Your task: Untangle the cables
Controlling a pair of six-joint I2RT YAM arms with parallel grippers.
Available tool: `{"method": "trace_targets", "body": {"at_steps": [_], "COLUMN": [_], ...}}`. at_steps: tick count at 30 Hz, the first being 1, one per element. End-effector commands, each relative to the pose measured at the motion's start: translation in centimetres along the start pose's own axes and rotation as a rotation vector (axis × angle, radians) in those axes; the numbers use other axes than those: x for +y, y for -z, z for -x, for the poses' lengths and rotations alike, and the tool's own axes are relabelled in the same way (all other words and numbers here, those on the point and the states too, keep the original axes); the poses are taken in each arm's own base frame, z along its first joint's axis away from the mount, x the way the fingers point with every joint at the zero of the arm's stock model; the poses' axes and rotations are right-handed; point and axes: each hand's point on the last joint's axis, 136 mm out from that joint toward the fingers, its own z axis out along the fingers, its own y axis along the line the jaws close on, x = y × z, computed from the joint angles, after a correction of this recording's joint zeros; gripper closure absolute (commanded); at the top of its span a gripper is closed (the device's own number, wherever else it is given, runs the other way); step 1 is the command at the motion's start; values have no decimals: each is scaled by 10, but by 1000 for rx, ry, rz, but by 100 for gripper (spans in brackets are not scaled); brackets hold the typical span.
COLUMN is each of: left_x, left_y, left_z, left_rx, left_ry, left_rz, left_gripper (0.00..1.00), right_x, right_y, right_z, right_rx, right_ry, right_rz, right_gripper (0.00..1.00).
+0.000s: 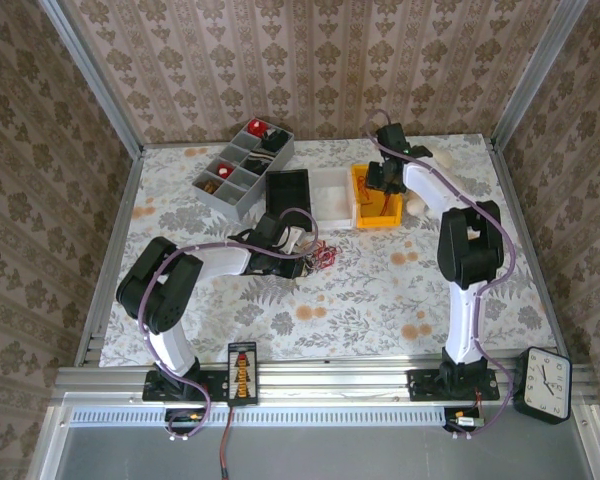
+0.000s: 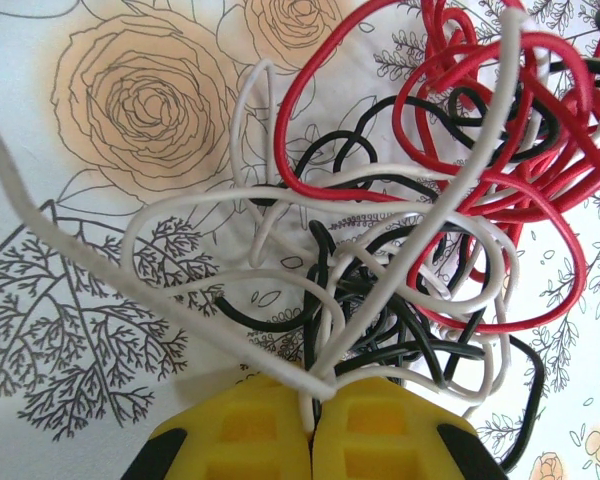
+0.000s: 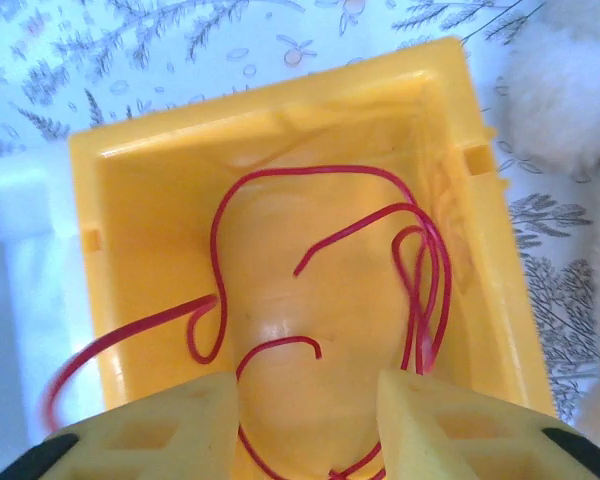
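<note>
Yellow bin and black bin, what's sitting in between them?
A white bin sits between the black bin and the yellow bin, all three lined up side by side. You can see it in the top external view.

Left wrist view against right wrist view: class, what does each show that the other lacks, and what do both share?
Left wrist view, unlike the right: a knot of red, black and whitish cables on the table, with the left tool shut on a whitish cable.
Right wrist view, unlike the left: a yellow bin with a loose red cable lying in it, and the right tool open above it.
Shared: yellow fingers at the bottom edge, red cord, and the flowered table cover.
</note>
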Motion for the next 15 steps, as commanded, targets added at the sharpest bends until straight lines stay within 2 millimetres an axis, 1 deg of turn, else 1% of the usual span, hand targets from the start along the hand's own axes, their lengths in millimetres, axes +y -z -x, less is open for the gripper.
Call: {"method": "trace_targets", "body": {"at_steps": [1,4,5,6,8,10,12,15], "left_x": [4,2,1,1,-1,-3,-4,-5], "left_y": [-7,-5,-5,-5,-4,-5,-5,-7], "left_z": [-15,-15,-15,-15,-15,-16,-16,-18], "left_rx": [61,60,60,60,60,63,65,75], "left_ry": [-5,-8,-11,-11,-15,-17,-17,-14], "left_rz": [4,-6,-9,-11,-22,-34,-42,-51], "left_gripper": [100,100,100,100,100,100,100,100], "right_x": [-11,-9,-9,-7,-6,-1,15,45], "right_y": [18,32,38,46,59,71,82,88], "right_z": [5,6,3,5,-3,-19,-43,-87], "right_rx": [-46,-85,-94,-126,-148,-160,-155,-81], "right_ry": [-32,-32,-27,-24,-4,25,87,170], "right_rz": [-27,3,12,28,46,82,168,288], "right_gripper": [50,45,45,45,46,47,47,47]}}
